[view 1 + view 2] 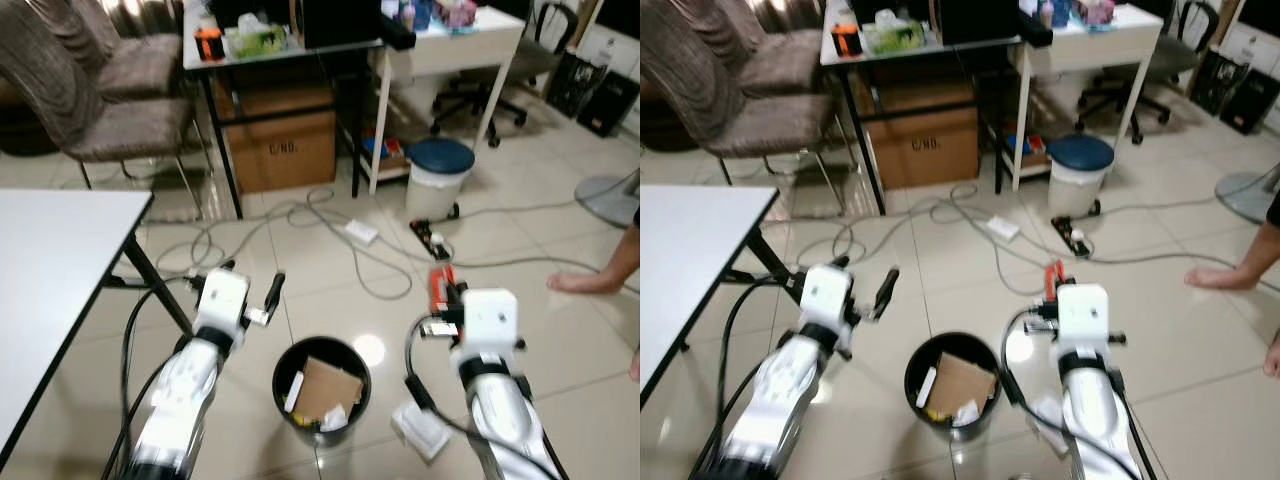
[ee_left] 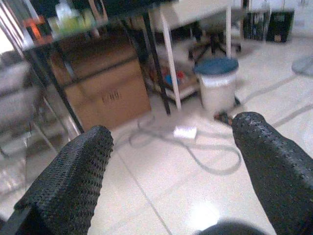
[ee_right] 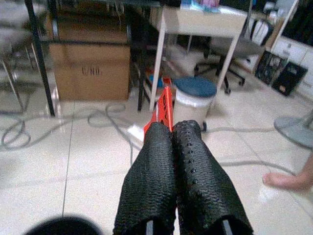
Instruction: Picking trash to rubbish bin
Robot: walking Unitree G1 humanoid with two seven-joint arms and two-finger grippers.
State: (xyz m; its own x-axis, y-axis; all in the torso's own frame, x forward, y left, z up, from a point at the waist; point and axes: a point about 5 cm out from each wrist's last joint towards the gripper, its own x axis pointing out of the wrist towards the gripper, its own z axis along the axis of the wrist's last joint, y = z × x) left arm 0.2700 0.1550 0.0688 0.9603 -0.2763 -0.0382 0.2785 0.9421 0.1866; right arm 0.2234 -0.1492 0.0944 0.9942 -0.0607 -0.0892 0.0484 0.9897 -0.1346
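Wrapper [image 3: 164, 105], red, pinched in R gripper [image 1: 446, 292] jaws, up right of bin [image 1: 322, 389]; L gripper [image 1: 255, 280] jaws apart, left of bin

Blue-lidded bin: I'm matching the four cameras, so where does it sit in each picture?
Left eye: blue-lidded bin right of centre, upper half.
Right eye: same place.
Left wrist: upper right.
Right wrist: centre, behind the red wrapper in the right claw.
Shared landmark: cardboard box to its left.
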